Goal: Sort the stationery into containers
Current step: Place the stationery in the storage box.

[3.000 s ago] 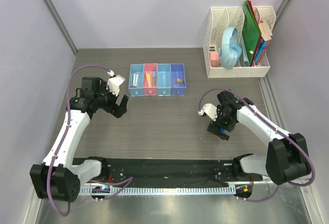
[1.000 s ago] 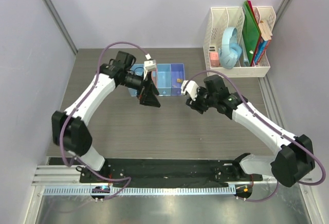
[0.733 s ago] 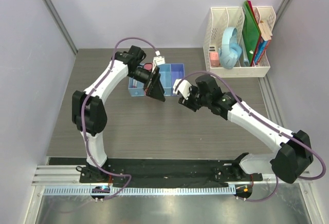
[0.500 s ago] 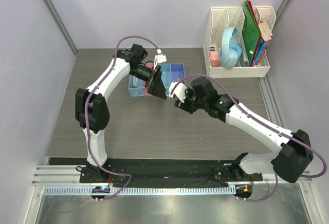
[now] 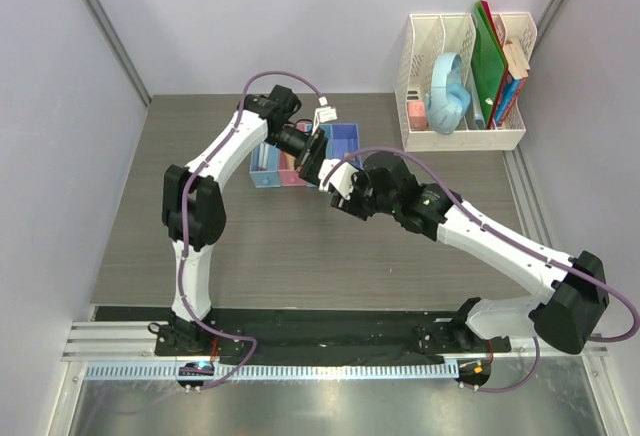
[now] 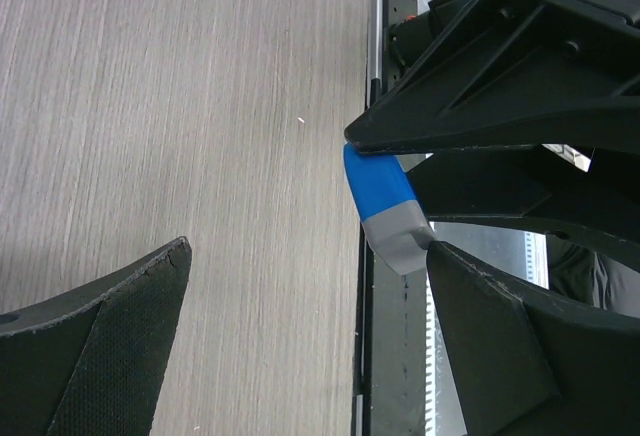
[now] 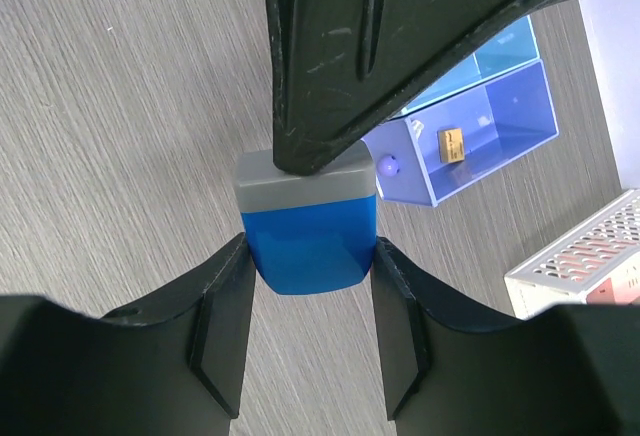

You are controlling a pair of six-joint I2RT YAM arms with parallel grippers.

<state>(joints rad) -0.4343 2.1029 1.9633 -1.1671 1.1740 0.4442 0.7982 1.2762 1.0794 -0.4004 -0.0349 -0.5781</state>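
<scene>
my right gripper (image 7: 310, 268) is clamped on the blue wedge-shaped piece (image 7: 308, 231), one finger on each blue flank, grey end pointing away from the wrist. the piece is held over bare table (image 7: 120, 106), just in front of the bin row (image 5: 266, 171). my left gripper (image 6: 305, 251) is spread wide, gripping nothing. one of its fingers (image 7: 360, 46) sits against the grey end, the other is clear of the piece. purple-blue bin (image 7: 500, 121) just beyond has the tiny orange block (image 7: 452, 143) in it. white file rack (image 5: 465, 86) is well apart, back right.
</scene>
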